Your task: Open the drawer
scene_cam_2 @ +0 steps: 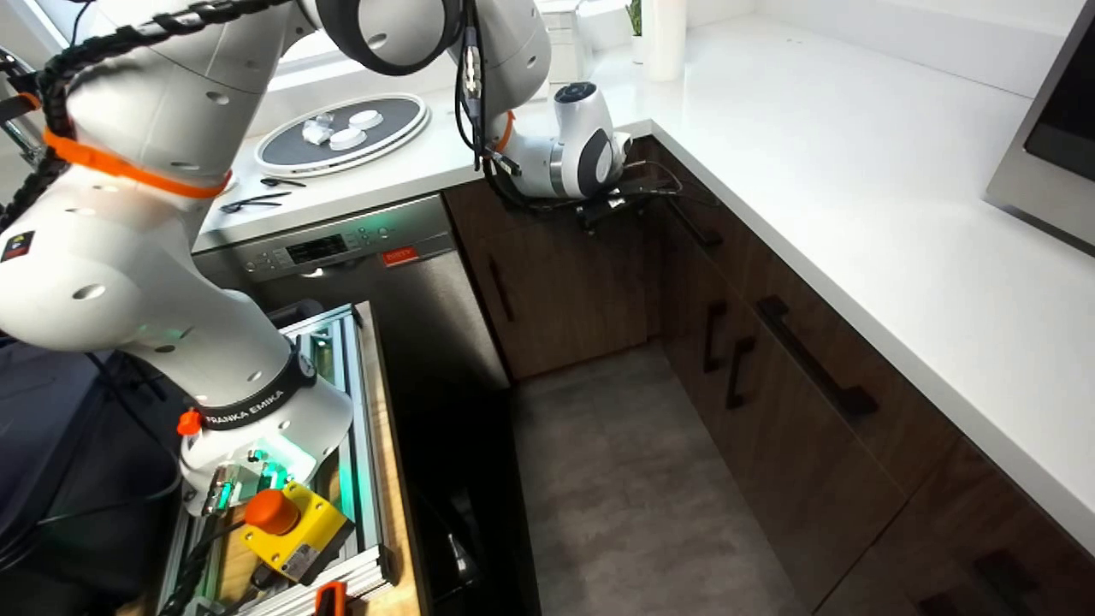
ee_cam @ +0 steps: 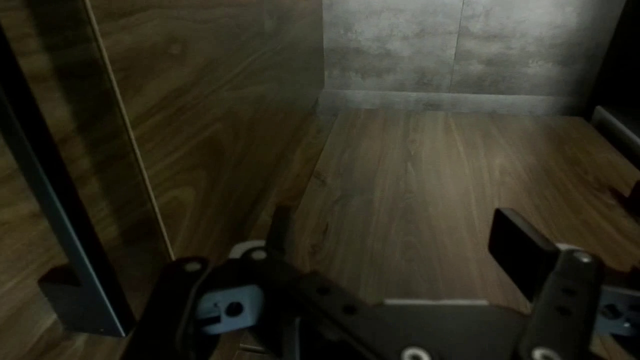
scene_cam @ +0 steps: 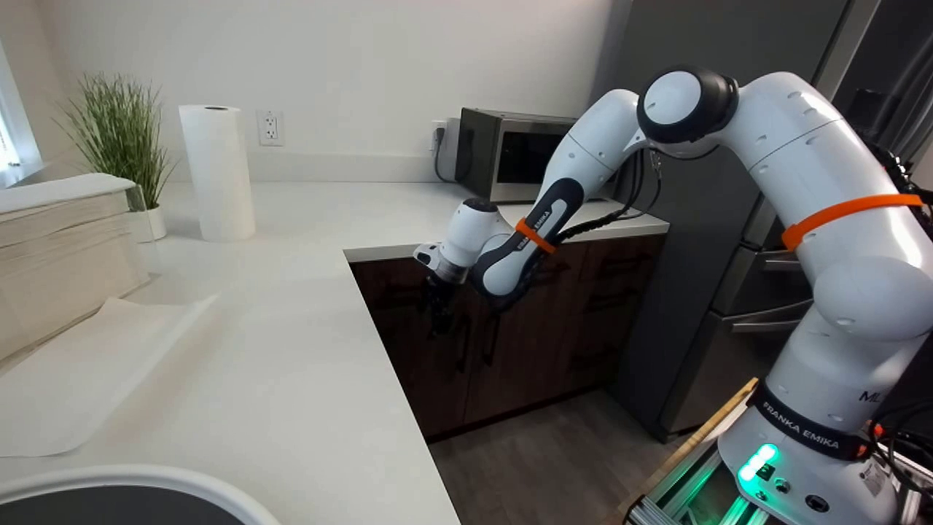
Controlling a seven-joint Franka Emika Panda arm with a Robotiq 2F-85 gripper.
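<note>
The drawer (scene_cam: 385,277) is a dark brown wood front under the countertop at the inner corner. It is shut, and its pale inside is hidden. The drawer front also shows in an exterior view (scene_cam_2: 731,250) and at the left of the wrist view (ee_cam: 20,225). Its long black bar handle (ee_cam: 65,215) lies left of my fingers in the wrist view. My gripper (ee_cam: 400,240) is open and empty, its fingers wide apart. It points down beside the drawer front, apart from the handle. In both exterior views the gripper (scene_cam: 439,313) is dark and small (scene_cam_2: 594,212).
A similar drawer front with a black handle (scene_cam_2: 813,359) lies along the same row. Cabinet doors (scene_cam: 517,357) with upright handles stand below. A corner cabinet panel (ee_cam: 425,190) faces the gripper. The white countertop edge (scene_cam: 386,252) overhangs close to the arm. A dishwasher (scene_cam_2: 368,265) stands alongside.
</note>
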